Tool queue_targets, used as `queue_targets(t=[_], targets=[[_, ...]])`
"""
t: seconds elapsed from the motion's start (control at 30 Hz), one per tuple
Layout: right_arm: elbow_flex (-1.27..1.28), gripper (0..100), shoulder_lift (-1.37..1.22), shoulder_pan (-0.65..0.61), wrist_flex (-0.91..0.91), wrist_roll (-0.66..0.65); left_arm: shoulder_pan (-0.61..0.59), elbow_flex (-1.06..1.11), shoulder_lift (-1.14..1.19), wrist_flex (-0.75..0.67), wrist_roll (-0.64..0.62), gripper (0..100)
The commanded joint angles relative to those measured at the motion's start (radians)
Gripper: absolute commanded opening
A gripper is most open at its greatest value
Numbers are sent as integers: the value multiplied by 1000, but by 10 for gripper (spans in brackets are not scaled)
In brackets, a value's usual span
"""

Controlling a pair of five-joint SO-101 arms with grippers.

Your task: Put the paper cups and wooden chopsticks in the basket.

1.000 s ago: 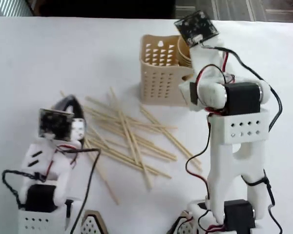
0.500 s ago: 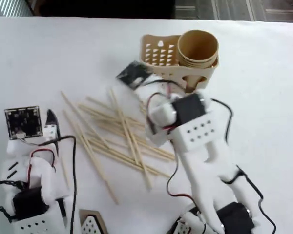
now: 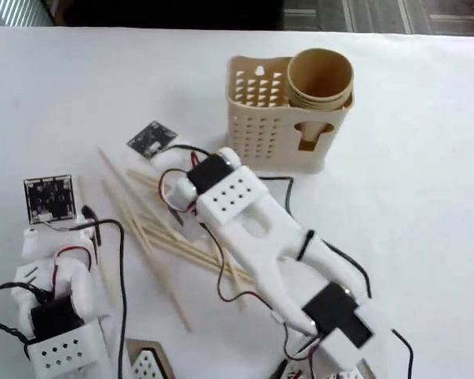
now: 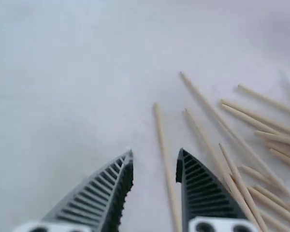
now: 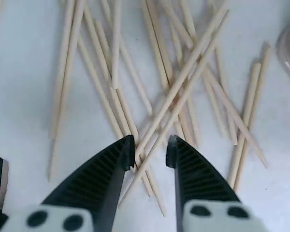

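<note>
The right tool (image 5: 151, 142) is hanging low over the heap of wooden chopsticks (image 5: 116, 53), its jaws parted a little and gripping nothing. One long stick (image 5: 182, 92) is running slantwise through the gap between its tips, though I cannot tell whether it is touching them. The left tool (image 4: 155, 153) is sitting at the edge of the heap, jaws spread and empty, with a single outlying chopstick (image 4: 160, 130) lying lengthwise between them, nearer one finger. The other sticks are fanning out beside it on the white counter (image 3: 411, 181). Well apart from both tools, the basket (image 3: 261, 126) is standing upright, and the stacked paper cups (image 3: 320, 75) are sitting inside one end of it.
</note>
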State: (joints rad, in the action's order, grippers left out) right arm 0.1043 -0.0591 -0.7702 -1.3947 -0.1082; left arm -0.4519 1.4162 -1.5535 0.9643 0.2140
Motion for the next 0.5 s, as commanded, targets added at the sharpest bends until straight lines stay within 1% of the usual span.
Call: queue_targets(t=[0.0,0.17,0.27,0.4,0.47], targets=[[-5,123,-45,-10,50,28,-10,-2,-8,0,8,161],[-6,123,-84,-10,73,32,-5,11,-10,-3,8,162],[-6,123,-93,-5,124,32,-5,41,-10,-44,9,162],[-5,123,-131,-4,203,32,-5,57,-10,-57,63,162],[-6,123,-159,-4,229,32,-5,57,-10,-55,64,162]])
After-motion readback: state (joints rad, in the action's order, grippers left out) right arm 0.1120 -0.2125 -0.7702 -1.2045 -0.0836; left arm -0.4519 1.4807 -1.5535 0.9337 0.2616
